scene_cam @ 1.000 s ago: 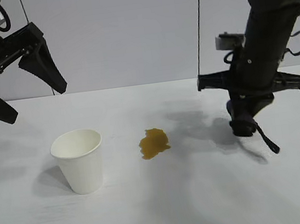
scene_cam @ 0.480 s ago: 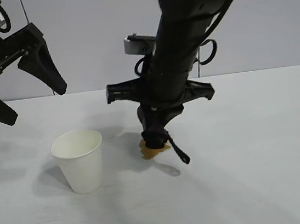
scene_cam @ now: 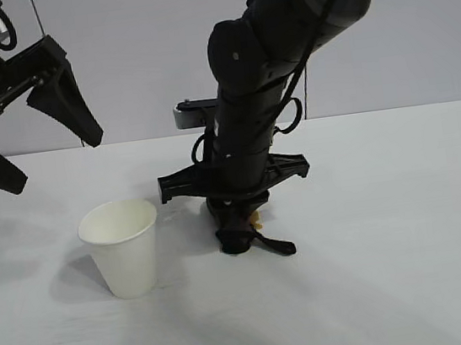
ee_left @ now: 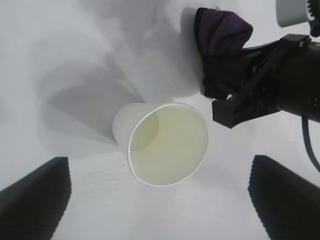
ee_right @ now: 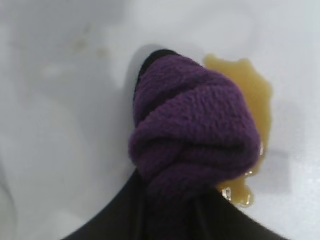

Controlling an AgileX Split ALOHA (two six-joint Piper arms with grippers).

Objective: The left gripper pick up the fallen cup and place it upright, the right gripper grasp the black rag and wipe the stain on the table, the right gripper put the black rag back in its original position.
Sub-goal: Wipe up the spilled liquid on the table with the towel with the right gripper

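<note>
Rag work shows first in the exterior view: the right gripper (scene_cam: 239, 227) reaches down to the table (scene_cam: 393, 245) with the black rag (scene_cam: 239, 238) clamped between its 2 fingers, the bundle pressed on the surface directly below it and its strap tail lying flat beside it. Only a sliver of the stain (scene_cam: 256, 217) peeks out just behind the fingers. The cup (scene_cam: 122, 247) stands upright close beside that gripper, below the left gripper (scene_cam: 34, 130), which hangs above the table with its 2 fingers spread wide.

From the left wrist, the cup (ee_left: 162, 144) sits between the spread fingertips (ee_left: 37, 197), mouth up, with the rag (ee_left: 221, 35) beyond it.

From the right wrist, the purple bundle (ee_right: 192, 132) covers roughly half of the yellowish-brown blotch (ee_right: 250, 95), though the contact edge is hard to judge.
</note>
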